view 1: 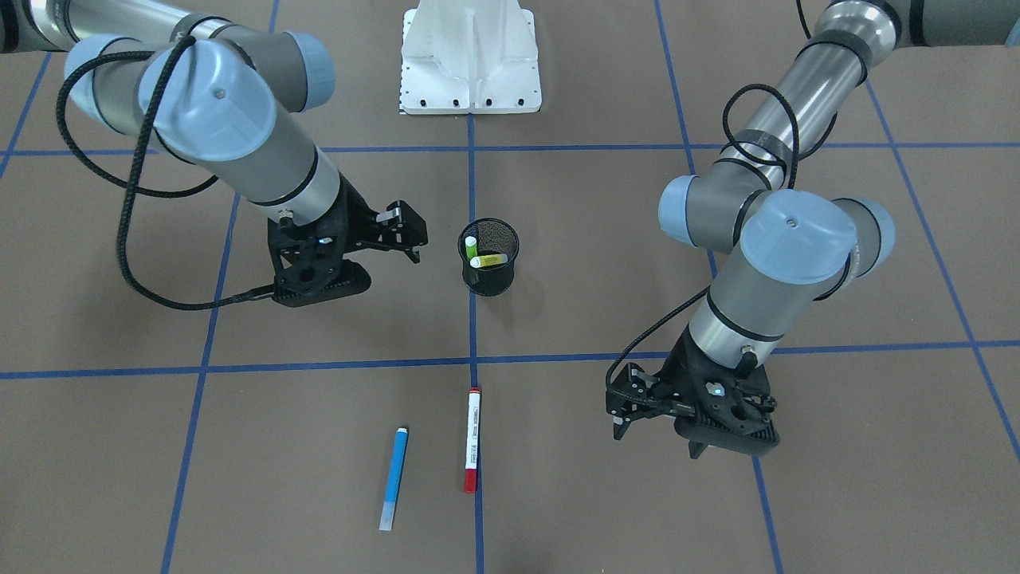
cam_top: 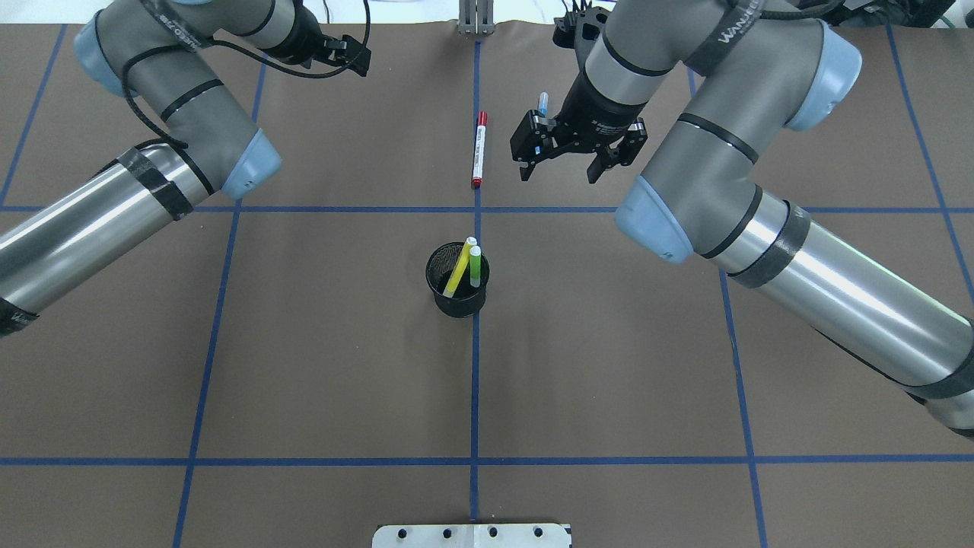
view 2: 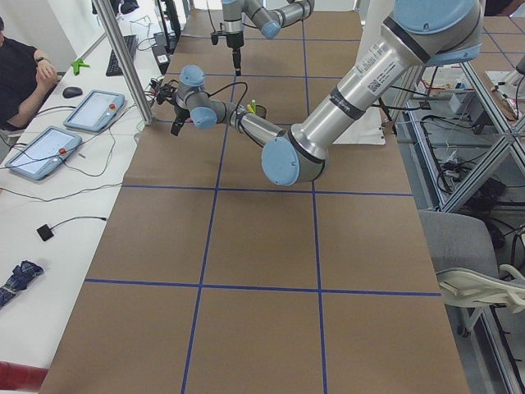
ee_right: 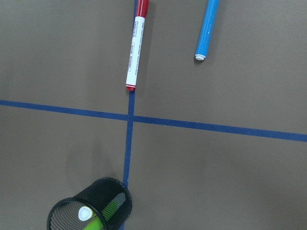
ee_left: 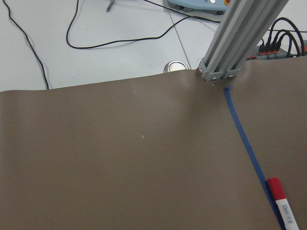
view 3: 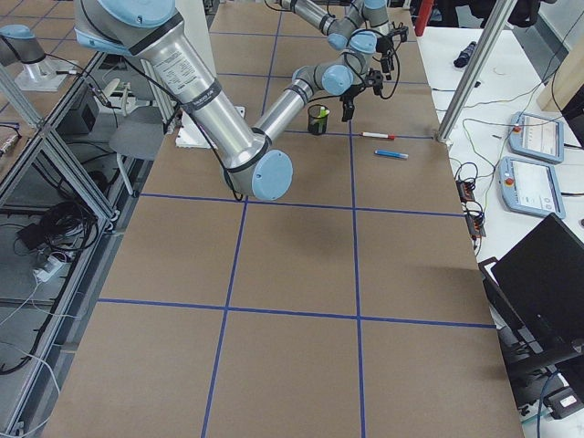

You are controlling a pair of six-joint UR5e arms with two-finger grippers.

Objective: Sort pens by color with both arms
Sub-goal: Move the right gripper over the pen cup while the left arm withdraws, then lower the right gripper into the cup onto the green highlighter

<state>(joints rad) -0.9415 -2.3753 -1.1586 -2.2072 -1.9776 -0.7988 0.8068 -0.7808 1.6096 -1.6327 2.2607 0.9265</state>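
A red-capped white pen (view 1: 472,440) and a blue pen (view 1: 394,478) lie side by side on the brown mat, far from the robot base. The right wrist view shows the red pen (ee_right: 134,52) and blue pen (ee_right: 207,28) from above. A yellow pen (cam_top: 458,272) and a lime green pen (cam_top: 475,266) stand in the black mesh cup (cam_top: 456,289). My right gripper (cam_top: 558,173) hangs open and empty above the mat, between cup and pens. My left gripper (view 1: 617,414) is open and empty, off to the red pen's side. The left wrist view catches the red pen's cap (ee_left: 277,189).
The white bolted base (view 1: 470,64) sits at the robot's side of the table. An aluminium post (ee_left: 240,38) stands at the mat's far edge, with cables on the white bench beyond. A seated person (view 2: 16,74) and tablets are at that bench.
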